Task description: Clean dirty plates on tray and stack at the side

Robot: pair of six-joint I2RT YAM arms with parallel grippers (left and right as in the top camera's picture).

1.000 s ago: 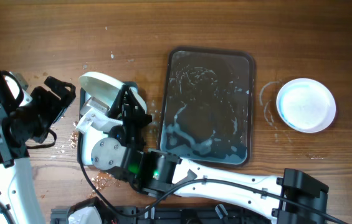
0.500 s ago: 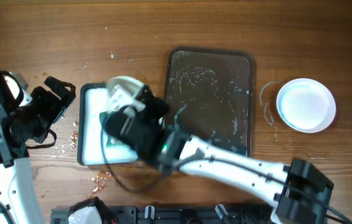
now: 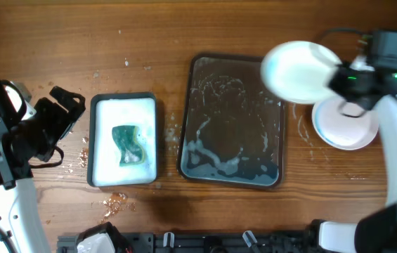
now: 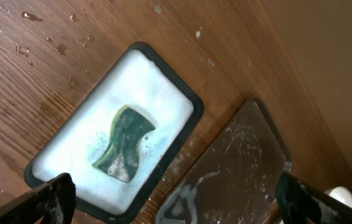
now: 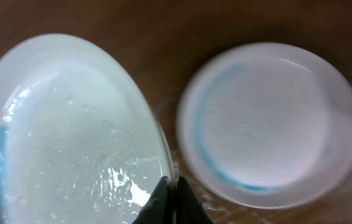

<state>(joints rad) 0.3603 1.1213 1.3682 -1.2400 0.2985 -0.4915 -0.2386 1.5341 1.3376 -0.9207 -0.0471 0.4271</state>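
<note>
Shows no plate on the wet tray (image 3: 233, 133), so likely stacking. Carries 1 held plate (image 3: 298, 72) above its right corner, near the side plate (image 3: 349, 133), pinching the rim with the right gripper (image 5: 172, 186); holds the left gripper (image 4: 179, 199) spread wide. Calls for centring, lowering, releasing.

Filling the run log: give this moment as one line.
right tool: shut on held plate | held plate: near side plate | left tool: open | tray: no plates
</note>
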